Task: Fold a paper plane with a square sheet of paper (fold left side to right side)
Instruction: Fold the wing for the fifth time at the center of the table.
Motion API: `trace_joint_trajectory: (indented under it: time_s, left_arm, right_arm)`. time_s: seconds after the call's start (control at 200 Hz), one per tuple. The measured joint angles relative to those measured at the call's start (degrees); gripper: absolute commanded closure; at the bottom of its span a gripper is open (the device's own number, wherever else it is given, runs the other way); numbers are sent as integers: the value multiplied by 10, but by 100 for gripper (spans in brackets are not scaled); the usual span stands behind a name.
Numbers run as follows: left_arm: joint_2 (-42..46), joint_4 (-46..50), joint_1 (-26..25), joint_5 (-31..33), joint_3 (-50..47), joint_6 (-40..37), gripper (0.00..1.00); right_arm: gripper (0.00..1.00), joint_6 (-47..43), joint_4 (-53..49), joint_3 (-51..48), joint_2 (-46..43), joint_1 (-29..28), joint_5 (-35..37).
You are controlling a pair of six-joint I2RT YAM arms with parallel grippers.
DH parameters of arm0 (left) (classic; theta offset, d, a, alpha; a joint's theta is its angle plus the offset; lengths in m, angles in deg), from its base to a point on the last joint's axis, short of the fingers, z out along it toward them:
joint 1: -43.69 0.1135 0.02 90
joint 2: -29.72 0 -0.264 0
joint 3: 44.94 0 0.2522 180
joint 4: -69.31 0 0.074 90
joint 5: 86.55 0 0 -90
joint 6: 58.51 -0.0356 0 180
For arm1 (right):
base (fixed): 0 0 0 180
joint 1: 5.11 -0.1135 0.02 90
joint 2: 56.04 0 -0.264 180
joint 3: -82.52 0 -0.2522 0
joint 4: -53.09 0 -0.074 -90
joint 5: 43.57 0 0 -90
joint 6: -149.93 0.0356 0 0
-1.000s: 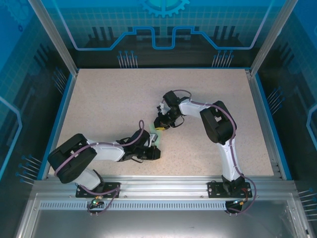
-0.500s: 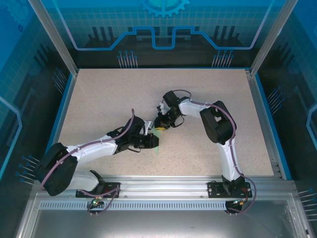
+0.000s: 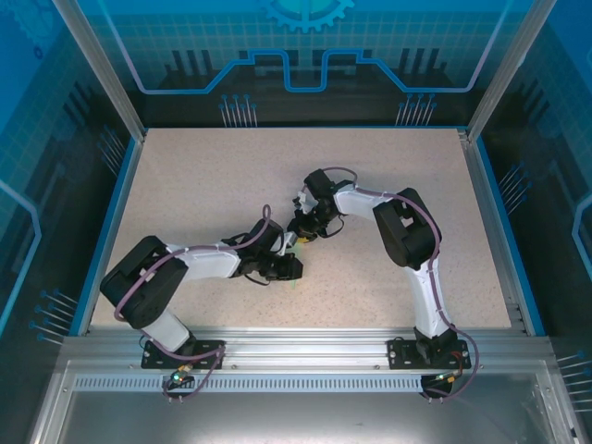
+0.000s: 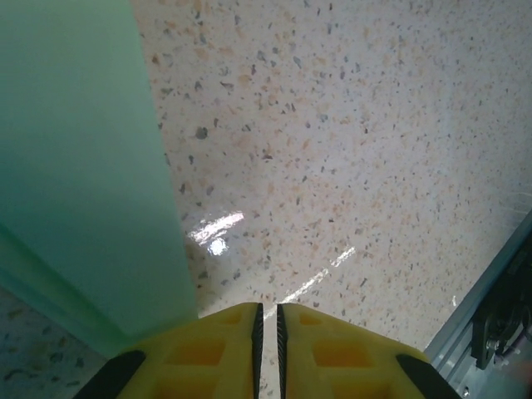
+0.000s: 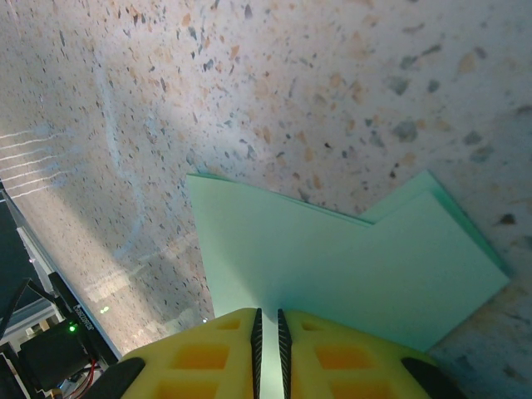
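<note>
The square sheet of paper (image 5: 349, 266) lies folded on the table as pale mint-green layers with a notch at its upper edge. My right gripper (image 5: 267, 312) is shut, its tips down over the paper with only a thin slit between the yellow fingers. My left gripper (image 4: 267, 306) is also shut, with nothing between its pads and bare table beyond the tips. An edge of the paper (image 4: 75, 166) lies just to its left. In the top view the left gripper (image 3: 294, 268) and the right gripper (image 3: 299, 234) meet at mid-table, covering most of the paper.
The speckled tabletop (image 3: 203, 185) is bounded by a blue rim (image 3: 111, 213) and the aluminium rail (image 3: 305, 342) in front. That rail's edge (image 4: 499, 291) shows at the lower right of the left wrist view.
The left arm stretched out low over the table, then drew its elbow back; its gripper now sits over the paper, with the green strip still showing above and below it. The right arm has not moved.
</note>
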Motion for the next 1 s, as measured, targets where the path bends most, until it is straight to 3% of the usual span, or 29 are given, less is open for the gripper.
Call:
trace_joint_trajectory:
  time_s: [0.475, 0.82, 0.96, 1.0]
  left_arm:
    - [0, -30, -19, 17, -33, -2, 85]
    - [75, -5, -49, 1, -94, 17, 84]
    - [150, 37, -48, 10, -97, 20, 74]
    - [175, 54, -45, 21, -93, 21, 67]
  right_arm:
    - [83, -2, -14, 9, 2, -1, 6]
    - [81, -11, -23, 18, 2, -2, 16]
    - [74, -22, -31, 31, 1, -2, 36]
    - [72, -27, -35, 34, -1, -2, 44]
